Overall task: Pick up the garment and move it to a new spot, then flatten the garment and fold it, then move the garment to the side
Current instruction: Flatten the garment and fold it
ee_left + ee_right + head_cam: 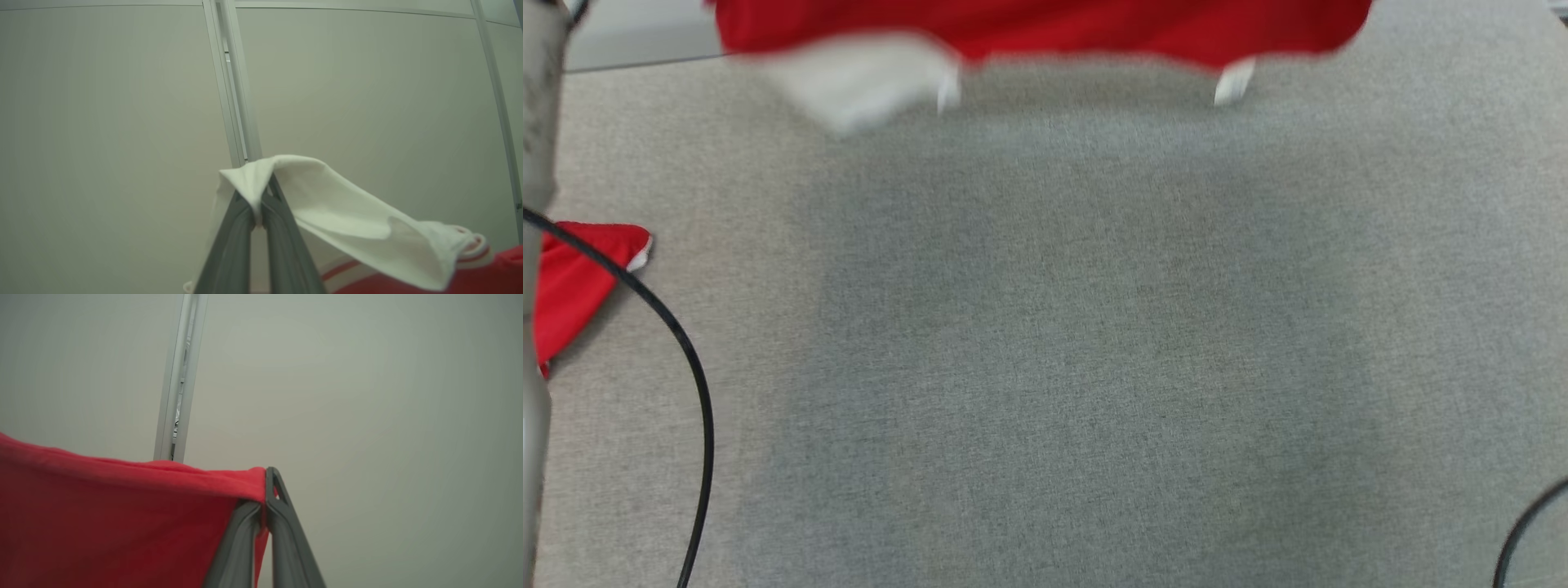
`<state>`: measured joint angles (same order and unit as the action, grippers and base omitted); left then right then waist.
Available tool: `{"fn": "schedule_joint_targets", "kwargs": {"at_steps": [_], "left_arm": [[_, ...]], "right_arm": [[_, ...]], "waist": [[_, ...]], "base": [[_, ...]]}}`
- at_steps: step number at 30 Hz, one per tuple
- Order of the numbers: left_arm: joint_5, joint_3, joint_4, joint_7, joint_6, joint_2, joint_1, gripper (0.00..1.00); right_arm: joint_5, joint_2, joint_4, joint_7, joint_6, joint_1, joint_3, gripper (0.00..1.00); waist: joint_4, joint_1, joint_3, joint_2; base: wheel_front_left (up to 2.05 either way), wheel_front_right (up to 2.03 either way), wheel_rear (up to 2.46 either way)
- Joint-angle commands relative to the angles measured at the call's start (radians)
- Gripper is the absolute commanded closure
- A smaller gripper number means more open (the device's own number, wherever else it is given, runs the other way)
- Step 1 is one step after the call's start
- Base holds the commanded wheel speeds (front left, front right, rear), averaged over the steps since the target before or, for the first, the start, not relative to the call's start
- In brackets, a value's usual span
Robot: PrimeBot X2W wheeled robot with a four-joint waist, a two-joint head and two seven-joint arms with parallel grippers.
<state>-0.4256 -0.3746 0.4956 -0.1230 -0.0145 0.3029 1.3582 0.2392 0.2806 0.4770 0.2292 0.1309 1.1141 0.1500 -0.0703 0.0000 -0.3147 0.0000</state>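
Note:
The garment (1045, 28) is red with a white part. It hangs blurred across the top of the head view, its lower edge above the grey table (1054, 327). In the left wrist view my left gripper (258, 204) is shut on a white fold of the garment (347, 212), which drapes down to the right towards red fabric with stripes. In the right wrist view my right gripper (263, 498) is shut on the top edge of the red fabric (122, 522), which stretches away to the left.
A red piece of cloth with white trim (572, 286) lies at the table's left edge beside a pale forearm (535, 122). A black cable (686, 359) curves down the left side and another (1527, 523) shows at the lower right. Pale wall panels (367, 81) stand behind.

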Motion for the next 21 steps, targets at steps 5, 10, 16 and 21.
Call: {"fn": "schedule_joint_targets", "kwargs": {"at_steps": [5, 10, 16, 21], "left_arm": [[-0.025, 0.048, 0.221, -0.095, -0.007, -0.034, 0.156, 1.00], [-0.026, 0.027, 0.373, -0.123, -0.054, -0.070, 0.168, 1.00], [-0.052, 0.010, 0.481, -0.136, -0.089, -0.121, 0.084, 1.00], [-0.055, 0.035, 0.405, -0.141, -0.091, -0.139, -0.085, 1.00]], "right_arm": [[0.025, -0.057, 0.222, 0.036, 0.000, 0.204, -0.010, 1.00], [0.024, -0.075, 0.388, 0.037, 0.000, 0.273, 0.051, 1.00], [0.072, -0.060, 0.441, 0.037, 0.000, 0.215, 0.115, 1.00], [0.161, -0.017, 0.356, 0.038, 0.000, 0.073, 0.147, 1.00]], "waist": [[-0.007, 0.0000, -0.080, 0.0000], [0.015, 0.0000, -0.135, 0.0000], [0.045, 0.0000, -0.167, 0.0000], [0.069, 0.0000, -0.158, 0.0000]], "base": [[0.00, 0.00, 0.00], [0.00, 0.00, 0.00], [0.00, 0.00, 0.00], [0.00, 0.00, 0.00]]}}
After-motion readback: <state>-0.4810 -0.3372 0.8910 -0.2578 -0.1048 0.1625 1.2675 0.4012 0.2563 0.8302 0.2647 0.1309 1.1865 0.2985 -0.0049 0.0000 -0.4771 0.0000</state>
